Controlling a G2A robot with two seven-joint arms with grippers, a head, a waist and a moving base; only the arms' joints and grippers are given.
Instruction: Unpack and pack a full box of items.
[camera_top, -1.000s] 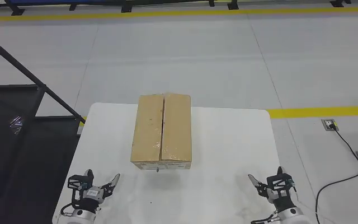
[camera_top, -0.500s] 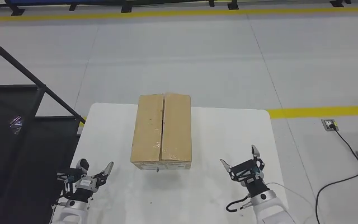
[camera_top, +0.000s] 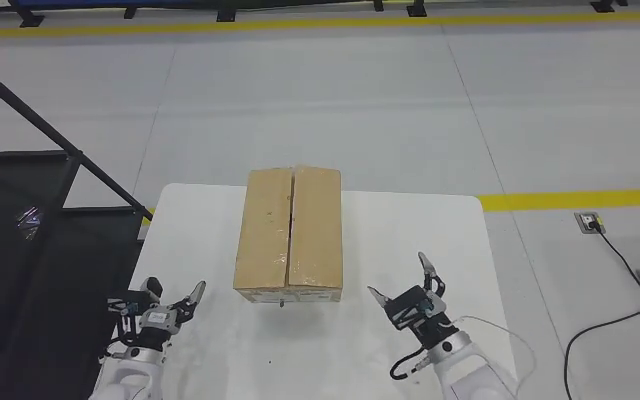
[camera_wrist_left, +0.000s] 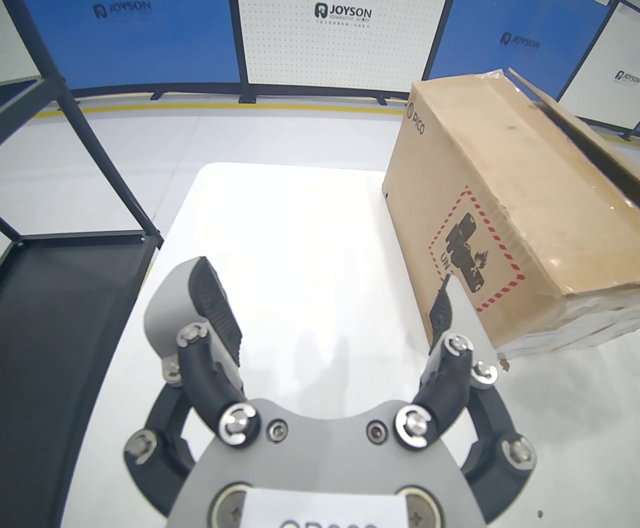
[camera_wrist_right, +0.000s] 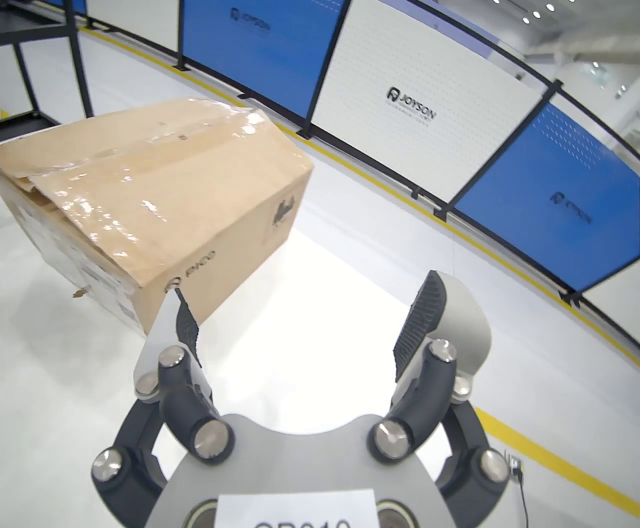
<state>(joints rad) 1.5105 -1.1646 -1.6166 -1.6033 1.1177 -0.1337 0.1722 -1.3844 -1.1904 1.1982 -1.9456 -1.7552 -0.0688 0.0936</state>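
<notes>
A closed brown cardboard box (camera_top: 290, 232) stands in the middle of the white table (camera_top: 400, 240), its top flaps meeting along a centre seam under clear tape. The same box (camera_wrist_left: 495, 200) fills one side of the left wrist view and shows as box (camera_wrist_right: 150, 200) in the right wrist view. My left gripper (camera_top: 172, 301) is open at the table's near left corner, apart from the box; its left gripper (camera_wrist_left: 325, 290) holds nothing. My right gripper (camera_top: 403, 280) is open just right of the box's near corner, with right gripper (camera_wrist_right: 305, 305) holding nothing.
A black metal rack (camera_top: 40, 230) with a dark shelf stands off the table's left edge. A yellow floor line (camera_top: 560, 200) runs to the right. Bare tabletop lies on both sides of the box and in front of it.
My right gripper has travelled from the near right corner forward and left toward the box. My left gripper has shifted slightly at the near left corner. The box has stayed put.
</notes>
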